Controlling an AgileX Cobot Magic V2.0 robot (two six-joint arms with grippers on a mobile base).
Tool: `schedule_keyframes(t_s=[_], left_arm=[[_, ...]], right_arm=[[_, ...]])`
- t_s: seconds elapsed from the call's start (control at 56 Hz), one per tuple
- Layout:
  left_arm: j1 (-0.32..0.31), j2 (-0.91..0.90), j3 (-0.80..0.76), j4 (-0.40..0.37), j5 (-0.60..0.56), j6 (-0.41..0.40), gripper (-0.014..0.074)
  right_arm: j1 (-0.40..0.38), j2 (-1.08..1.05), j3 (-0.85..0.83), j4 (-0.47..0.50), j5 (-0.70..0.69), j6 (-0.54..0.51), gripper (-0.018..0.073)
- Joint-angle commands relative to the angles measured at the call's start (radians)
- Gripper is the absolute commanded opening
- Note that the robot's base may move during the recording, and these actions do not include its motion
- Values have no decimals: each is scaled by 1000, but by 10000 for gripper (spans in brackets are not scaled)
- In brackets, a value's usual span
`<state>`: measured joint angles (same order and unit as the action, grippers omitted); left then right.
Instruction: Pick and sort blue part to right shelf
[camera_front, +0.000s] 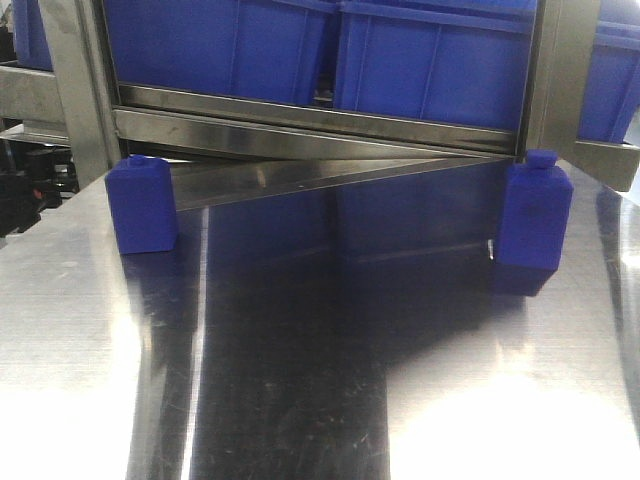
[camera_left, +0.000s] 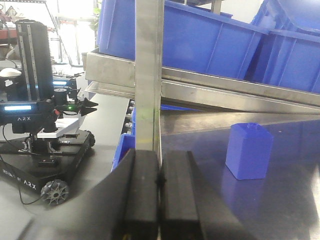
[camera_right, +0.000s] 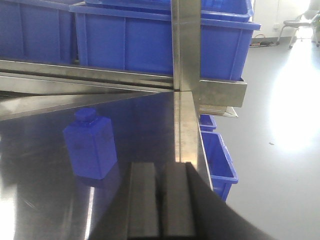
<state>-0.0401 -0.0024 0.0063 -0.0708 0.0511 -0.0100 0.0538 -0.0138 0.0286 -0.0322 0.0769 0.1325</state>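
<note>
Two blue bottle-shaped parts stand upright on the steel table. One blue part is at the back left; it shows as the blue part right of my left gripper. The other blue part stands at the back right and shows as the blue part left of my right gripper. Both grippers are shut with nothing between their black pads. Neither gripper appears in the front view. The shelf rail runs behind both parts.
Blue bins fill the steel rack above the table. Upright rack posts rise just ahead of each gripper. More blue bins sit below the table's right edge. A small wheeled ARX robot stands on the floor at left.
</note>
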Motion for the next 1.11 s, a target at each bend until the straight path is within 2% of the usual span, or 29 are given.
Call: schedule_keyframes(t_s=[0.0,0.482,0.625,0.678,0.732,0.874,1.017,1.089], left_arm=[[2,-27,30,-8,-87,0,124],[2,-27,30,-8,-113,0,124],[2,-23,18,-24,-292,-4,124],[2,-19,-15,-24,-308,-4,124],[2,-12,-65,-24,-274,-4,124],[2,83,-287,47,-51,-4,129],[2,248,-496,37,94,-4,131],[2,333,-592,31,173,-4,167]], right_arm=[[-7,-14,-7,0,-89,-2,52],[-7,-14,-7,0,-89,-2,52],[-7,-14,-7,0,-89,-2,52],[-7,-14,-7,0,-89,-2,52],[-7,-14,-7,0,-89,-2,52],[-7,-14,-7,0,-90,-2,52],[-7,-14,-7,0,-90,-2,52],[-7,-14,-7,0,-92,-2,52]])
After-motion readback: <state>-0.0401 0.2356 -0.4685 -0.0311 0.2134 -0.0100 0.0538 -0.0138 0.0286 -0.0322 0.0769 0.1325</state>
